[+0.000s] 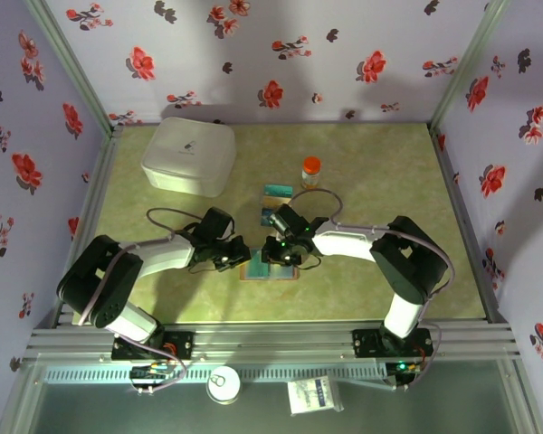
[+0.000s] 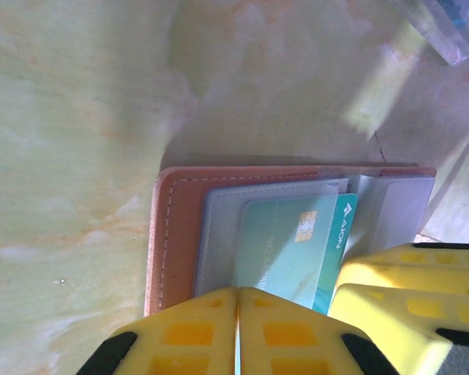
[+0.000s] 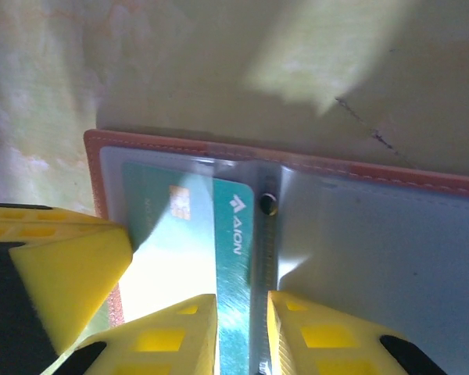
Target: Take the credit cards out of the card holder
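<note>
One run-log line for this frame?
left gripper: shut, at card holder edge | right gripper: jaws astride AION card, grip unclear | chip card: not yet out of holder

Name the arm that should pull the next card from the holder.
Right, probably. The jaws of the right gripper stand narrowly apart with the teal card between them, though a grip isn't certain. The left gripper is shut at the edge of the card holder, seemingly pinning it.
</note>
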`<state>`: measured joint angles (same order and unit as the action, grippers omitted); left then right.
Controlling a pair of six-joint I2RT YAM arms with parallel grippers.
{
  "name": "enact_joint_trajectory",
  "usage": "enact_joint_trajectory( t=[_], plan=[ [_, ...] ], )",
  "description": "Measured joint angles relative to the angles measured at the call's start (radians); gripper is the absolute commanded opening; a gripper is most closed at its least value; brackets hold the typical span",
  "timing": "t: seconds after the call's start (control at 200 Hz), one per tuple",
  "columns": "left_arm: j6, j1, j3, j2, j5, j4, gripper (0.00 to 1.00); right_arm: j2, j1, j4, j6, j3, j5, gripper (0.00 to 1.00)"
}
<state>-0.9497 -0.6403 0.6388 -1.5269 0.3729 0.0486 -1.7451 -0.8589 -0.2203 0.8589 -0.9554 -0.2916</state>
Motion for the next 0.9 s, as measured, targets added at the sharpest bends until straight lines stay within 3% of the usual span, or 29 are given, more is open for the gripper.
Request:
enact_joint_trajectory(
  t=[0.425,0.655,0.9],
  plan=[
    [0.011,0.0,0.001,0.019,-0.007,0.043,0.08,0.028,-0.006,-0.003,-0.002,0.0,-0.001,0.24],
    [0.014,0.0,0.001,0.019,-0.007,0.047,0.0,0.028,-0.01,0.04,-0.002,0.0,-0.029,0.24],
    [0.015,0.0,0.001,0.019,-0.007,0.049,0.0,0.005,-0.013,0.068,0.0,0.0,-0.056,0.24]
  ],
)
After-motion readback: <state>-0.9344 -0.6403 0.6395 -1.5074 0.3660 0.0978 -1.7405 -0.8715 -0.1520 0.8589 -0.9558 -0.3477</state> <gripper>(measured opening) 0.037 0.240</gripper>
